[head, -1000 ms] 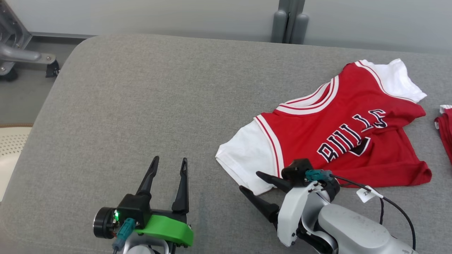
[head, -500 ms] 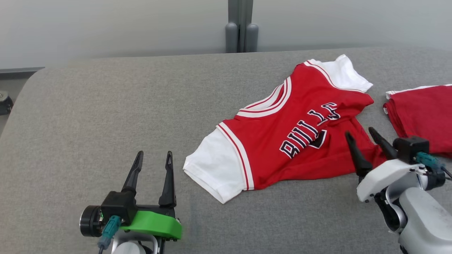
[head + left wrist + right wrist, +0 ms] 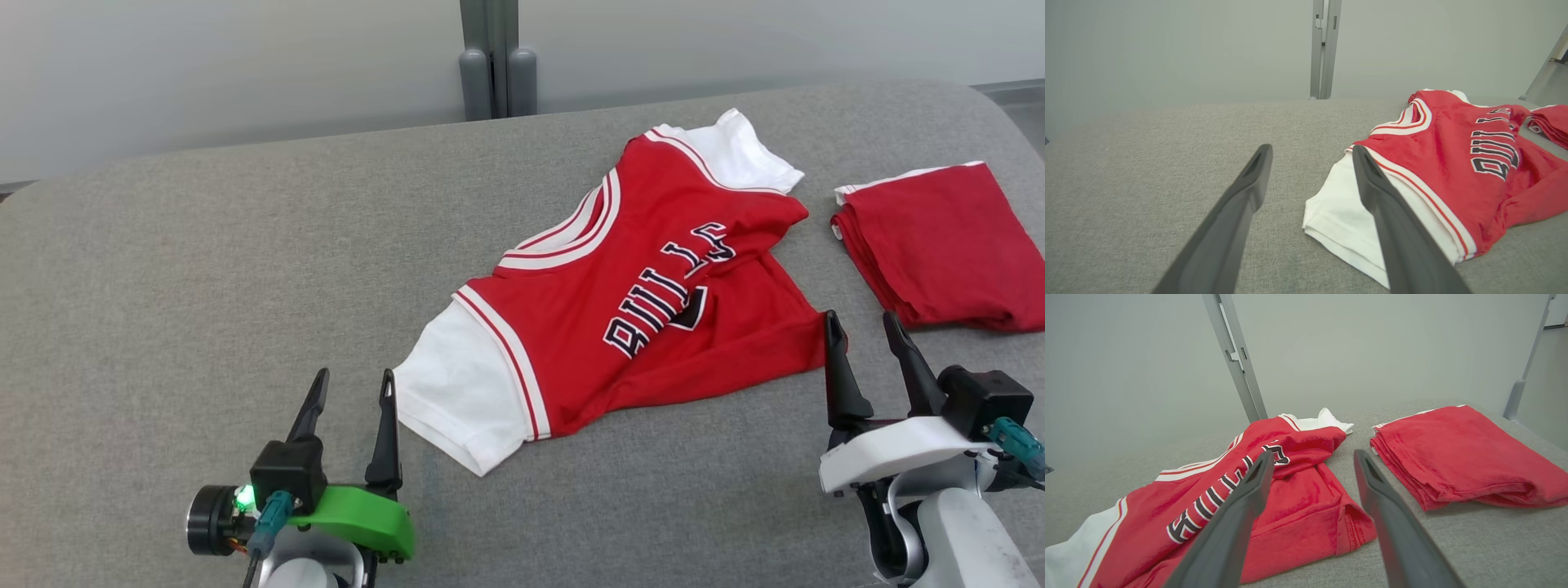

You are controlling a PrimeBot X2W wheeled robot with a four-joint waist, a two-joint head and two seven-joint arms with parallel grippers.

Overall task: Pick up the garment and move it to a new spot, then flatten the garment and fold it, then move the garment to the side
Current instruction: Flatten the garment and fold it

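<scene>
With both released and empty, your left hand [image 3: 355, 373] at the jersey's [image 3: 653, 286] 8 o'clock and right hand [image 3: 860, 315] at 4 o'clock flank it, likely for flattening.

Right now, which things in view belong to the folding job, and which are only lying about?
For the job:
- jersey, spread but creased
- left end effector, open
- right end effector, open, near the jersey's hem

Lying about:
- folded red cloth, right of the jersey
- grey post behind
</scene>
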